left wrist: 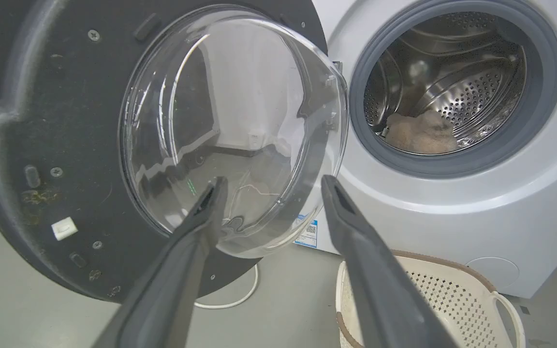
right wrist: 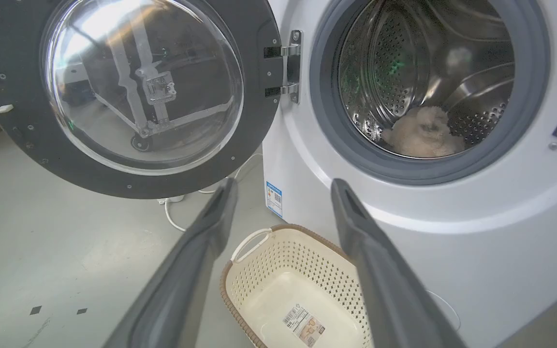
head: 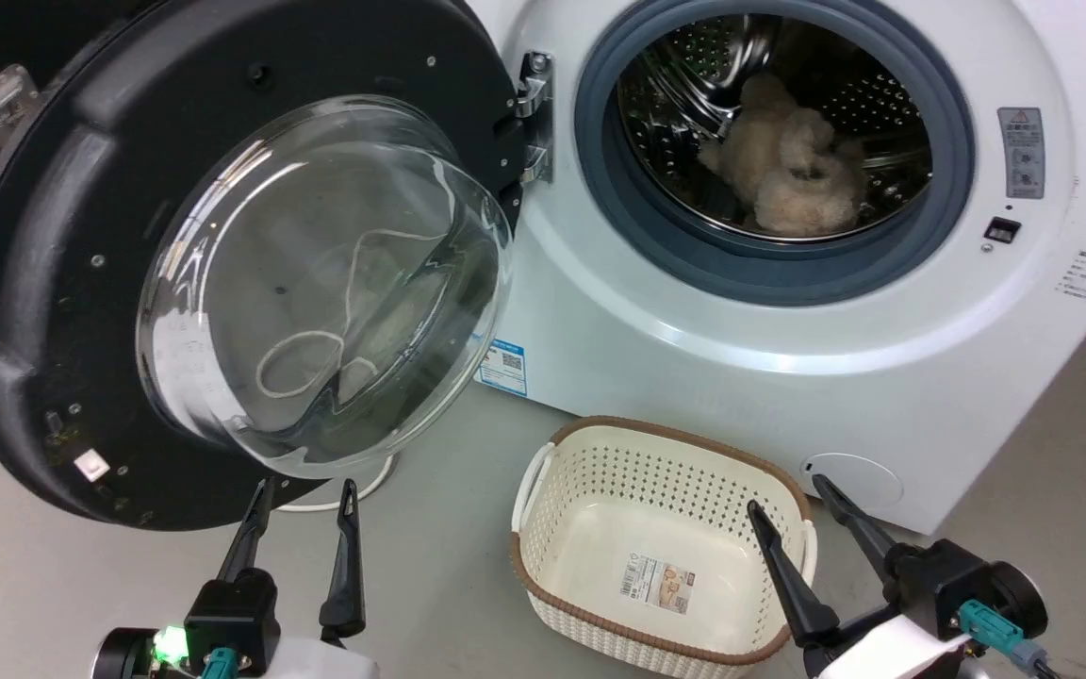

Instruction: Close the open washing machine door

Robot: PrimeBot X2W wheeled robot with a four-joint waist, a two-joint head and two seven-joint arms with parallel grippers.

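Washing machine door (head: 62, 283) is swung wide open, hanging on its hinge (head: 535, 113) left of the drum mouth, glass bowl facing the robot. The washing machine (head: 694, 377) drum holds a beige fluffy lump (head: 788, 160). Left gripper (head: 306, 485) sits low by the door's bottom rim, jaws apart, pointed at the glass; can't tell if it touches. Right gripper (head: 788, 495) is at the right end of the cream basket (head: 656, 429), jaws apart. The basket stands on the floor (head: 430, 585) just in front of the machine, below the opening. A white cable (head: 354, 495) lies on the floor under the door.
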